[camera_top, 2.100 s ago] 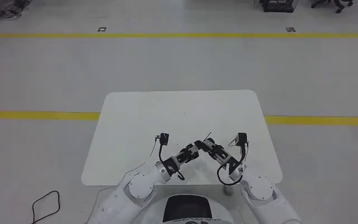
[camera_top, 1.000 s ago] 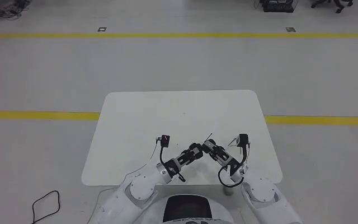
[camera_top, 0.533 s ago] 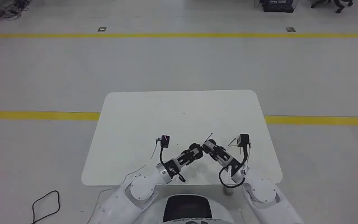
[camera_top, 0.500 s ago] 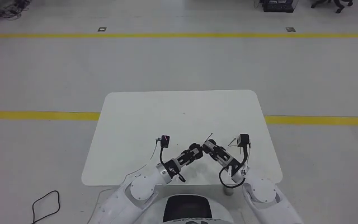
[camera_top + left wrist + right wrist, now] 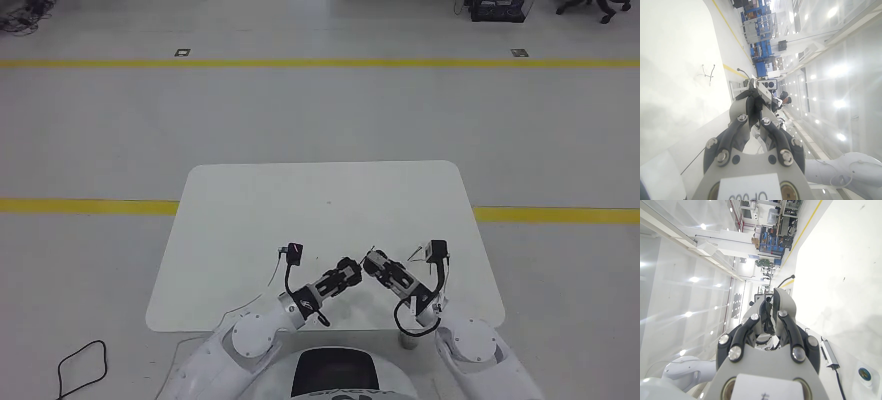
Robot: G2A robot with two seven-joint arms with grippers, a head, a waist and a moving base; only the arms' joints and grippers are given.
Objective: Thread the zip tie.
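My two grippers are almost tip to tip over the near middle of the white table (image 5: 320, 200). The left gripper (image 5: 350, 268) comes in from the left and the right gripper (image 5: 371, 262) from the right. A thin black zip tie (image 5: 371, 250) sticks out from between them. In the left wrist view the left gripper (image 5: 753, 91) is shut on a bunched black zip tie (image 5: 744, 73), whose curved end rises past the fingertips. In the right wrist view the right gripper (image 5: 772, 296) is shut, and the zip tie (image 5: 786, 280) curves out from between its fingertips.
Several loose zip ties (image 5: 708, 74) lie on the table farther out from the grippers. The table's near edge is close under both arms. A small power brick with a cable (image 5: 828, 353) lies below the right arm.
Both grippers have drifted slightly towards the near edge of the table, now slightly apart. The zip tie's free end has shifted a little with them.
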